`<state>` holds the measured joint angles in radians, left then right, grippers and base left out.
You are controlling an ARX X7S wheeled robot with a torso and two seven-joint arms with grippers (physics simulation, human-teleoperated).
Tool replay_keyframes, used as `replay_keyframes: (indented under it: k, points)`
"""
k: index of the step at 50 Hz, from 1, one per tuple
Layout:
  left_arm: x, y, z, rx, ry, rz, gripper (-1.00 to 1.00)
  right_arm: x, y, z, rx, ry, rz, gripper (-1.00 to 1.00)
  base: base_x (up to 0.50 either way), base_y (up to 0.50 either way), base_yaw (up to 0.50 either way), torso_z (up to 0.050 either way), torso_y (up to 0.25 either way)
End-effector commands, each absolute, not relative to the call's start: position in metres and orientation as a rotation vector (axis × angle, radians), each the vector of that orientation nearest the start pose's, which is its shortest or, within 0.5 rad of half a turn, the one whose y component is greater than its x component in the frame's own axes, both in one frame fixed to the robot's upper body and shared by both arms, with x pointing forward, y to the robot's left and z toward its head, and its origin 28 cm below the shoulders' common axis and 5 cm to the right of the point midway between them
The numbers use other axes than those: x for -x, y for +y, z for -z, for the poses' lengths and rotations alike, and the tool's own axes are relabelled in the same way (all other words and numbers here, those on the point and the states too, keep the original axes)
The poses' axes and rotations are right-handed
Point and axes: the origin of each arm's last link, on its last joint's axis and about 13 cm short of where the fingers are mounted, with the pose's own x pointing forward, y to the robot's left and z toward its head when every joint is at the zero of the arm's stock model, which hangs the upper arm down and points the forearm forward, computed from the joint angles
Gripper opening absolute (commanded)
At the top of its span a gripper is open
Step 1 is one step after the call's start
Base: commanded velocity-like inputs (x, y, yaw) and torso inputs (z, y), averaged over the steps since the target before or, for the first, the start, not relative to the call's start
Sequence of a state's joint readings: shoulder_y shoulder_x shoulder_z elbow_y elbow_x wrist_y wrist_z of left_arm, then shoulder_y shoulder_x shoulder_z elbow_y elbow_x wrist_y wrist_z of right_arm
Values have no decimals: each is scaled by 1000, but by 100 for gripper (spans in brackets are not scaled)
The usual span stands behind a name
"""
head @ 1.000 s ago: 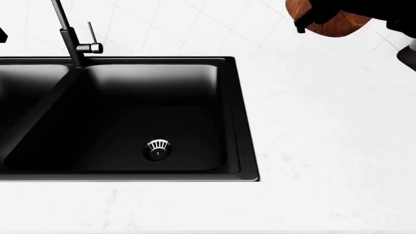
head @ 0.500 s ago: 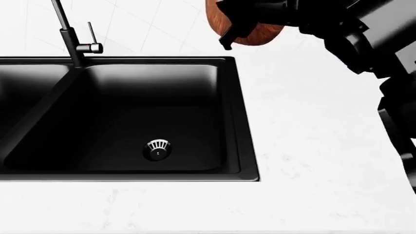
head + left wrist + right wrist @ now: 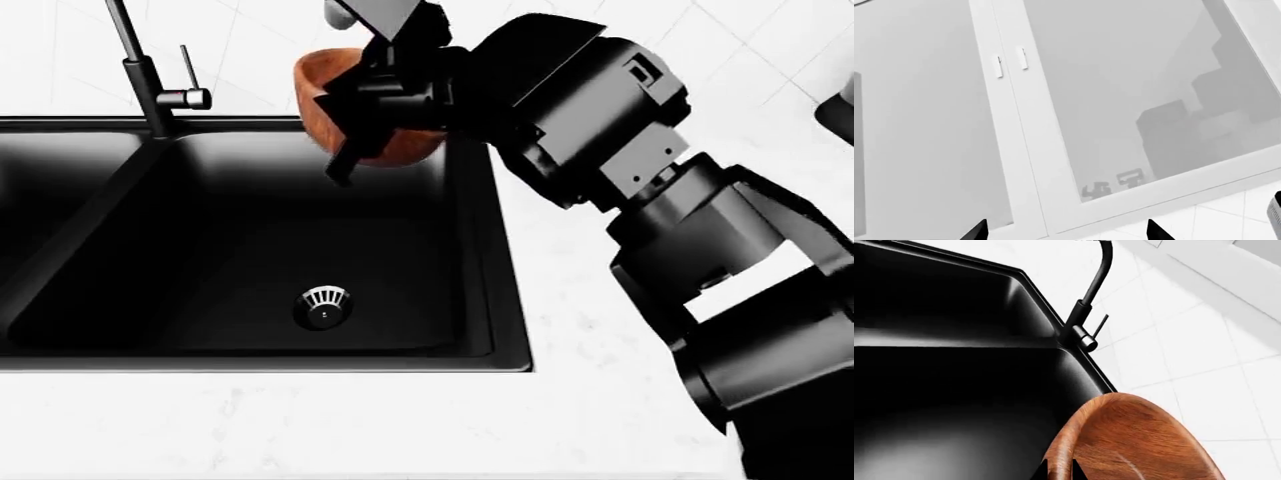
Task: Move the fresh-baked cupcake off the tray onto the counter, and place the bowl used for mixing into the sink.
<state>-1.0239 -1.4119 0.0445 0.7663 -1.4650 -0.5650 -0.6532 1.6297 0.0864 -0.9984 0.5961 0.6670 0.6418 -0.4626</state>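
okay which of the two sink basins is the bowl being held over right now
The basin with the round metal drain, on the robot's right of the divider. The right gripper holds the bowl over its back edge, near the tap; the other basin partly shows.

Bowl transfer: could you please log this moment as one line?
right pincer: grips bowl rim | bowl: tilted, above sink back edge | left pincer: faces cabinet

White square-tiled wall [image 3: 1187, 365], white frosted-glass cabinet doors [image 3: 1121, 100] with small white handles [image 3: 1022, 58], even light
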Motion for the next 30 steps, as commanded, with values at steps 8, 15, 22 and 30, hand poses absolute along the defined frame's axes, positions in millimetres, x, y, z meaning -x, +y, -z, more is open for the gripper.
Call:
replay_keyframes:
  k: [8,15,22,30]
  points:
    - [-137,313,-363,-310,-620,-53,100,-391,26,-286,591,158,-1018,-100,0,0,0,0,0]
    - [-137,314,-361,-305,-617,-54,100,-389,26,-268,636,236,-1032,-100,0,0,0,0,1]
    - [-136,317,-359,-299,-613,-61,100,-385,30,-262,642,250,-1051,-100,0,0,0,0,0]
    - [-135,319,-355,-297,-606,-64,100,-382,31,-254,647,298,-1078,-100,0,0,0,0,0]
